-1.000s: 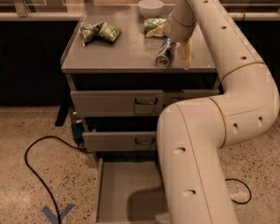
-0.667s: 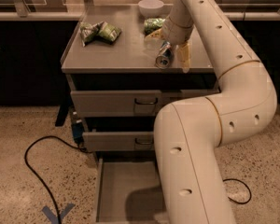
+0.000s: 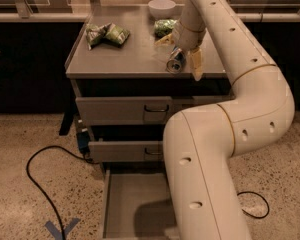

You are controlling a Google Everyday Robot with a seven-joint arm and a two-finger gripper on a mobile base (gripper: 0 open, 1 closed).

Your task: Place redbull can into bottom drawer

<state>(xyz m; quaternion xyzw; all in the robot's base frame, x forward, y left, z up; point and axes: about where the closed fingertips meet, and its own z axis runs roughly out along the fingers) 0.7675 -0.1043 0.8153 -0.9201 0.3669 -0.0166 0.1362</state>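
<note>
**Redbull can lay on the table between spread fingers; bottom drawer stood open below**

Nearest the camera, the bottom drawer (image 3: 130, 199) stood pulled out at floor level. Its flat grey floor showed nothing lying on it, only the arm's shadow toward the right side. The arm's (image 3: 205, 174) thick white lower link rose in front of the drawer's right part and hid it. On the speckled floor to the left, a black cable (image 3: 37, 184) looped past a blue mark (image 3: 62, 229), and a second cable (image 3: 255, 209) lay to the right of the arm.

Above the open drawer, the middle drawer (image 3: 125, 151) sat slightly forward, and the top drawer (image 3: 122, 109) was closed, each with a dark handle.

The arm bent at an elbow on the right, ran up and leftward over the table (image 3: 135, 59), and pointed its wrist down near the table's front right edge. There the gripper (image 3: 180, 59) hung over the redbull can (image 3: 176, 63), which lay on its side on the table top with its shiny silver end toward the camera. The yellowish fingers (image 3: 196, 65) were spread, one on each side of the can, straddling it. Whether either finger touched the can could not be told.

Farther back on the table lay a pair of green snack bags (image 3: 107, 34) at the left, another green bag (image 3: 164, 26) just behind the gripper, and a white bowl (image 3: 161, 6) at the rear edge.
</note>
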